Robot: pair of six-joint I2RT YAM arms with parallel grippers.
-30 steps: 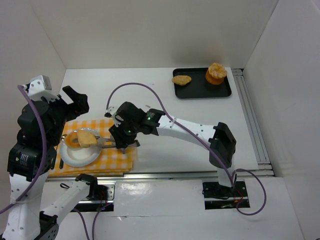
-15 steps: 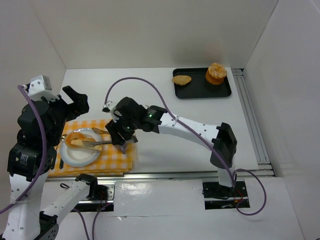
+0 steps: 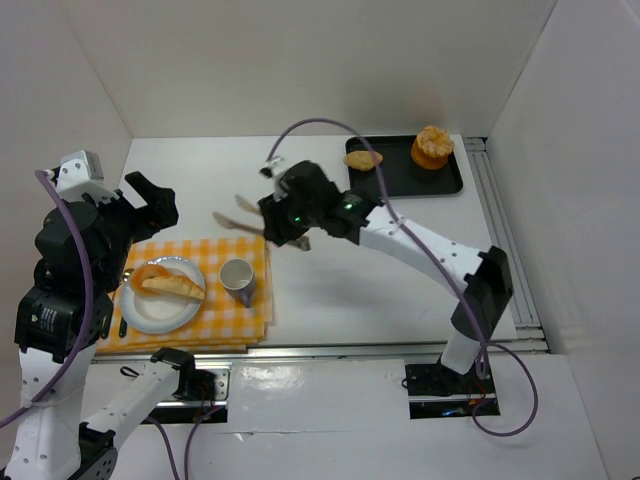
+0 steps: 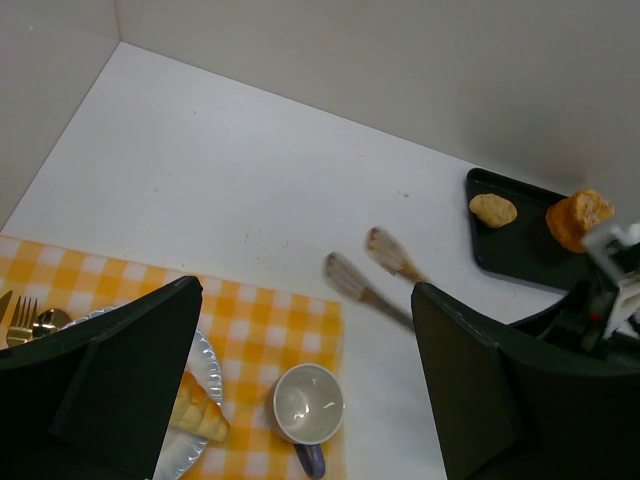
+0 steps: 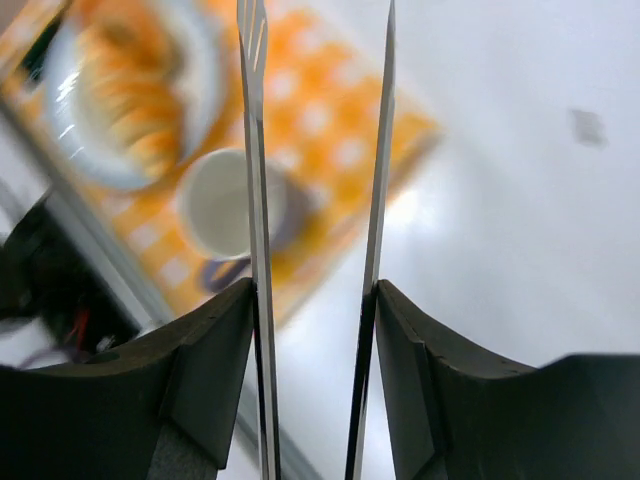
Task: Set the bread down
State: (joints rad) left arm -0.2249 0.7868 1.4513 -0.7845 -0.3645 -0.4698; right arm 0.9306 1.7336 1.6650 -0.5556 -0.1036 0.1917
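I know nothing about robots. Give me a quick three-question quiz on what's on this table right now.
1. True or false: the bread lies on the plate.
2. How many food items sit on the tray?
3. The mug stands on: A) the plate B) the cloth C) the tray.

Key: 1 true; 2 two; 3 B.
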